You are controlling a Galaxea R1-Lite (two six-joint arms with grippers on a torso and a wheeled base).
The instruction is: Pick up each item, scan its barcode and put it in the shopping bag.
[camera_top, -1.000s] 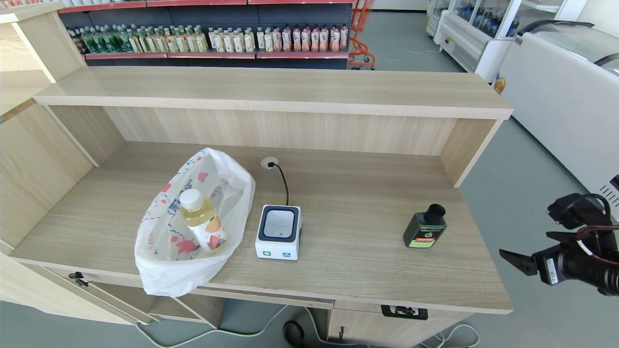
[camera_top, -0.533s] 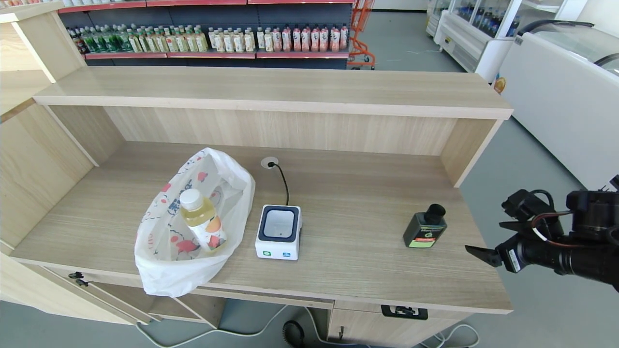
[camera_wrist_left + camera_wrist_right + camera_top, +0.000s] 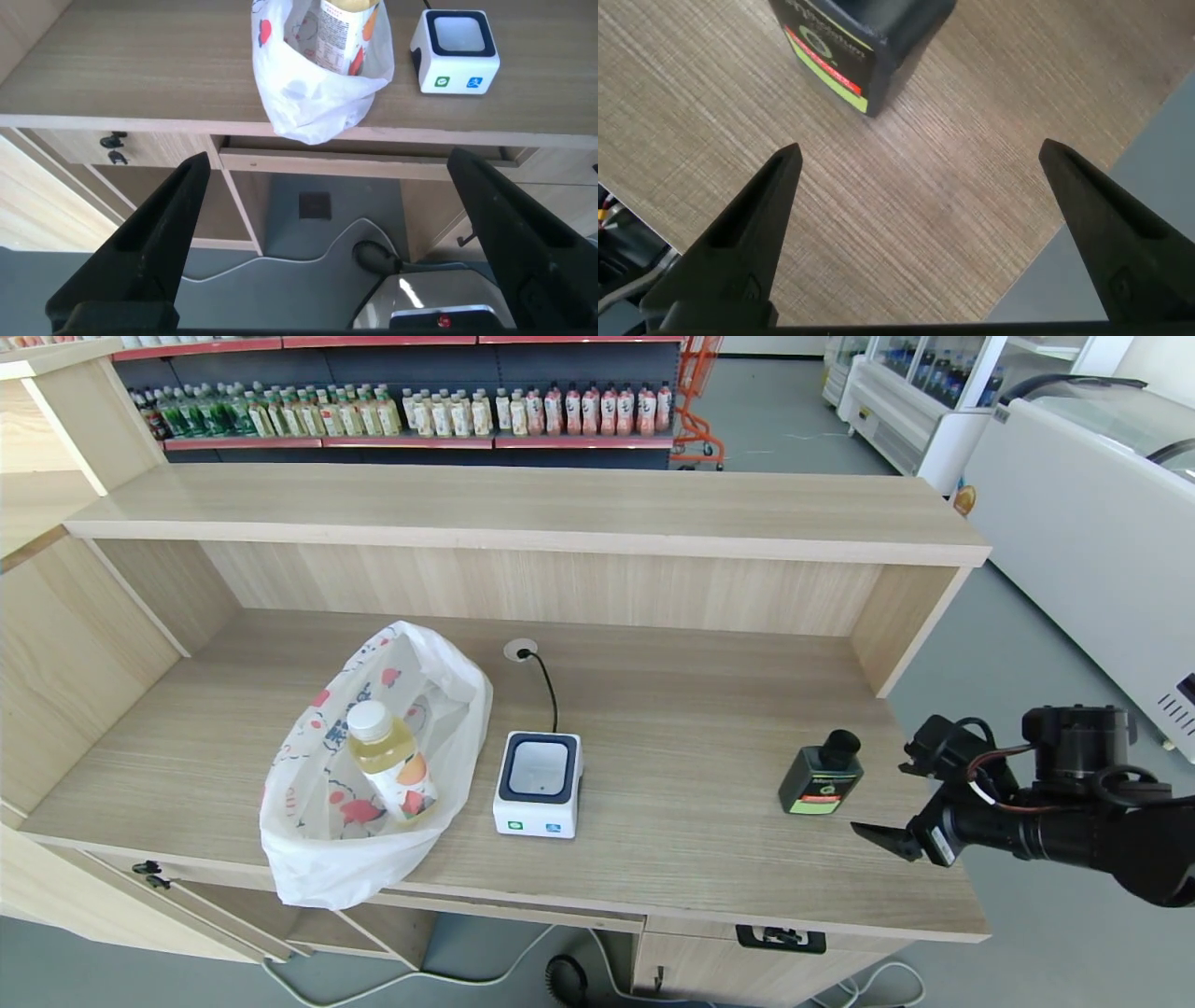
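A white printed shopping bag (image 3: 308,821) stands on the counter's left part with a yellow drink bottle (image 3: 390,767) upright inside it. To the bag's right sits the white barcode scanner (image 3: 539,784). A small dark bottle with a black cap (image 3: 822,777) stands near the counter's right end. My right gripper (image 3: 882,798) hovers open just right of it, over the counter's right edge; in the right wrist view the dark bottle (image 3: 859,42) lies just beyond the open gripper (image 3: 920,147). My left gripper (image 3: 329,159) hangs open in front of and above the counter's front edge, facing the bag (image 3: 313,89) and scanner (image 3: 454,51).
The wooden counter (image 3: 672,840) has a raised back shelf (image 3: 523,513) and side walls. A black cable (image 3: 544,686) runs from the scanner to a hole at the back. Drawers (image 3: 374,168) sit under the front edge. Freezers (image 3: 1092,523) stand to the right.
My right arm has moved left from beside the counter toward the dark bottle, its open gripper now over the counter's right end. Bag, scanner and bottles have stayed put.
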